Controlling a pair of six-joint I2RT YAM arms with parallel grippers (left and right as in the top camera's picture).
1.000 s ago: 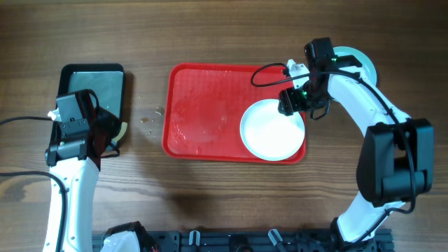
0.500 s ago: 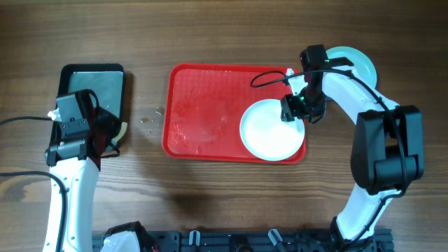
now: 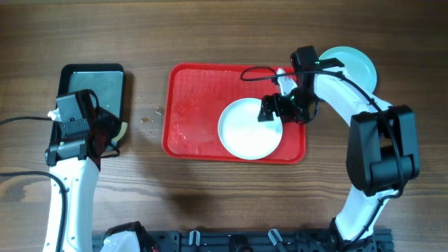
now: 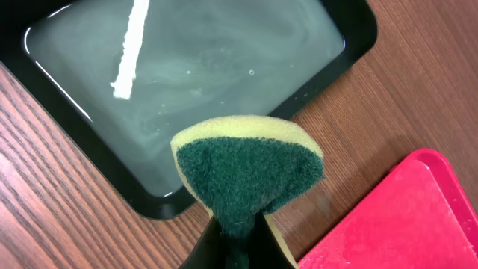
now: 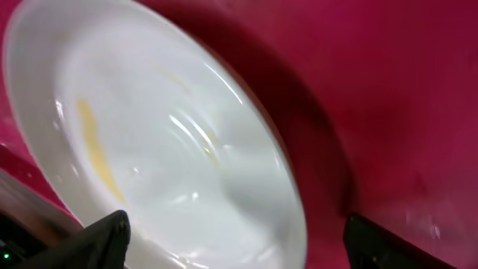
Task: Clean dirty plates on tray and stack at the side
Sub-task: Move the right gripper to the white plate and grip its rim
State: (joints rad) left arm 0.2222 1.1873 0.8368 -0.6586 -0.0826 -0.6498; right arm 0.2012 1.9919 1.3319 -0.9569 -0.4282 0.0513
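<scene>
Slid leftward since earlier, the white plate lay on the red tray, right of centre; we saw the right fingers spread wide over it, the left fingers clamping a sponge.

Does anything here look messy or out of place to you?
Yes, small things. A few drops of liquid lie scattered on the bare table between the dark tray and the red tray. The white plate on the red tray carries a yellowish smear, so it looks unwashed.
</scene>
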